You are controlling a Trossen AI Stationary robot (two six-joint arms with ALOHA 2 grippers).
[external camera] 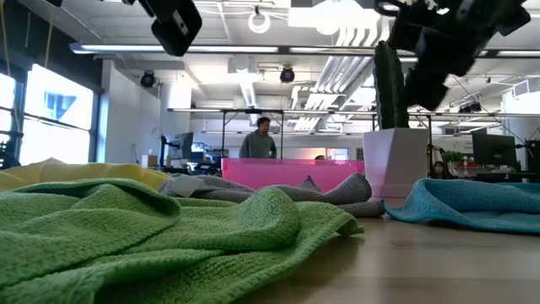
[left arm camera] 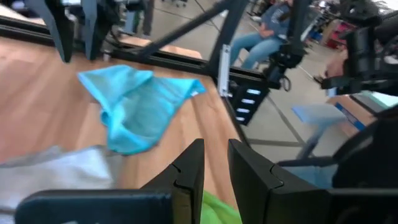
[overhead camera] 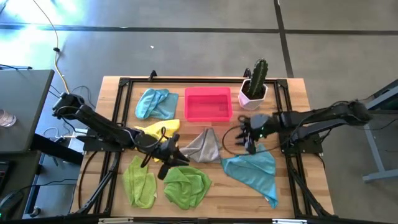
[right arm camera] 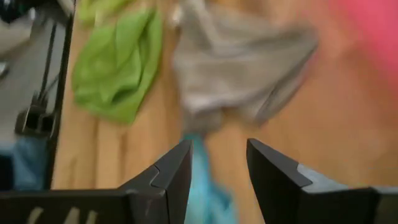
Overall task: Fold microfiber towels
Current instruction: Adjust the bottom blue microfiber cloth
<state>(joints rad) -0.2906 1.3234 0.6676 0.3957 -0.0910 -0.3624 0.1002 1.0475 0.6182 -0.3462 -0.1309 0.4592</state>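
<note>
Six microfiber towels are lying loose on the wooden table (overhead camera: pixel 292 186), none folded yet, by my read. Taking the pink tray (overhead camera: pixel 208 104) as the dial's centre in the high view: one light blue towel (overhead camera: pixel 155 103) is sitting at 9 o'clock just beside the tray; the yellow towel (overhead camera: pixel 158 129) at 8 o'clock; the grey towel (overhead camera: pixel 204 147) at 6 o'clock, bunched into a peak; two lime green towels (overhead camera: pixel 140 180) (overhead camera: pixel 186 185) crumpled toward 7 and 6 o'clock near the front edge; the second light blue towel (overhead camera: pixel 254 172) at 5 o'clock, spread widest. A potted cactus (overhead camera: pixel 255 84) is standing at 2 o'clock, just off the tray's corner.

The left gripper (overhead camera: pixel 169 152) is hovering between the yellow, grey and green towels; its own wrist view shows the fingers (left arm camera: pixel 193 171) standing a narrow gap apart with nothing between them. The right gripper (overhead camera: pixel 249 134) is hanging over the far edge of the spread blue towel, beside the grey one; its fingers (right arm camera: pixel 177 171) are parted and holding nothing, blue cloth showing below the gap.

Judgement: the right arm is placing itself to pinch a corner of that blue towel, the flattest and easiest to fold. The left is moving near the centre, likely to pin or take the opposite corner. The tray is probably standing clear at the back as a drop-off for folded cloths.
</note>
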